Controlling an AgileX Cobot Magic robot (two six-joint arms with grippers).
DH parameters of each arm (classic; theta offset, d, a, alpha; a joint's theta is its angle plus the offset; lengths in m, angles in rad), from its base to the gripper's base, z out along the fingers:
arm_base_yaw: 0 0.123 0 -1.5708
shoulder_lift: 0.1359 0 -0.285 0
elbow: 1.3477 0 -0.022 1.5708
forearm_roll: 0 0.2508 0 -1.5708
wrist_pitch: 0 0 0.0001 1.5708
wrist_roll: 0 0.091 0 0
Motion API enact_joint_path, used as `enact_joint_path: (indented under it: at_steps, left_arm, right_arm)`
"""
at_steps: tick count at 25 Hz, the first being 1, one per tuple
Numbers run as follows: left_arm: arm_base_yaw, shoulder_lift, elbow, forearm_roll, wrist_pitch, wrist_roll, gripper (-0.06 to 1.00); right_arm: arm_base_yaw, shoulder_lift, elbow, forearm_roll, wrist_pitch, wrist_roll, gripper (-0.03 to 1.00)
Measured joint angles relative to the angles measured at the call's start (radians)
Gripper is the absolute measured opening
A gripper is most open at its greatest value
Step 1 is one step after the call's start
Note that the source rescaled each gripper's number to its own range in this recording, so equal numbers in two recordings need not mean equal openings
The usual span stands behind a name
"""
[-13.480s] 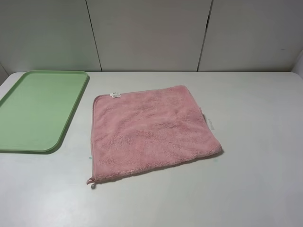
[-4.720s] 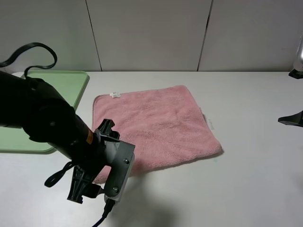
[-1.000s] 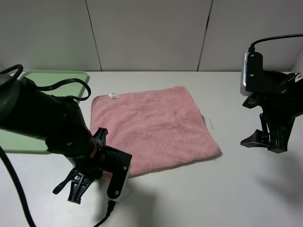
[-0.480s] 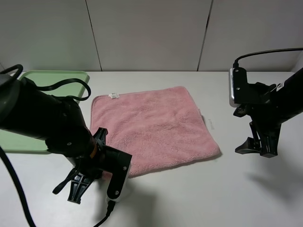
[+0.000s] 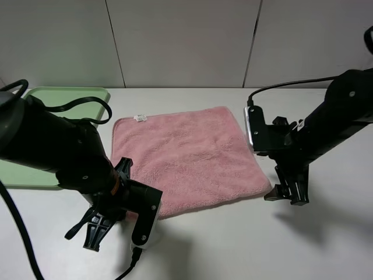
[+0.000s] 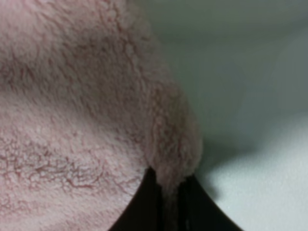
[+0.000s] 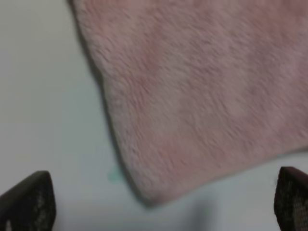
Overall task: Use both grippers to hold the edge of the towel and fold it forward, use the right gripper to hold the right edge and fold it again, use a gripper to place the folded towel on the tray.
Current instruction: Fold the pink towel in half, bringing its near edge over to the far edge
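Note:
The pink towel lies flat on the white table. My left gripper is down at its front left corner. In the left wrist view the gripper is shut on the towel, pinching the fluffy corner between its black fingers. My right gripper hovers just right of the towel's front right corner. In the right wrist view it is open, with the towel corner lying between the wide-apart fingertips. The green tray sits at the far left, partly hidden by my left arm.
A small white label sits on the towel's back left corner. The wall stands behind the table's back edge. A black cable from my left arm loops over the tray.
My right arm has moved left and down, from the table's right side to the towel's front right corner. My left arm has stayed on the front left corner.

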Motion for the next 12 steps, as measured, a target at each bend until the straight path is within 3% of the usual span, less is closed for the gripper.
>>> enact_joint_path:
  at_steps: [12]
  left_arm:
    - [0.0,0.0,0.0,-0.001,0.0,0.0,0.0]
  right_arm:
    - [0.0,0.099,0.0,0.0,-0.086,0.025,1.0]
